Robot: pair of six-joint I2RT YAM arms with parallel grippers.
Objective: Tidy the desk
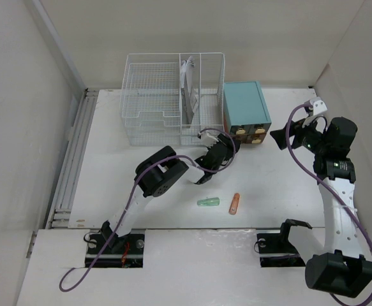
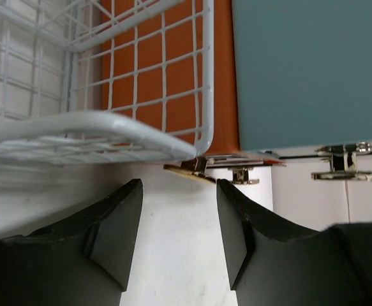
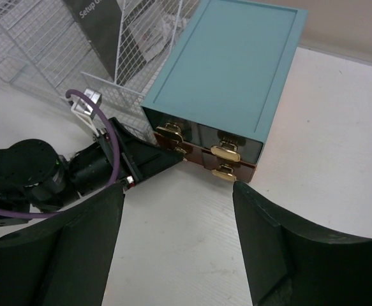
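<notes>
Left pincer (image 2: 179, 191), jaws apart and empty, faces a brass drawer handle (image 2: 187, 169) lying crosswise just ahead, mid-frame; right pincer (image 3: 178, 191), also open, hangs farther off.

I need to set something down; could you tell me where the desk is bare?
Bare: the desk between rail and left arm, in front of the wire basket. Crowded: before the teal cabinet, by the left gripper.

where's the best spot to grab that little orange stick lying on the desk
Across its middle, straight down from above: the orange stick lies flat on the desk, slim and elongated, with bare tabletop along both long sides.
</notes>
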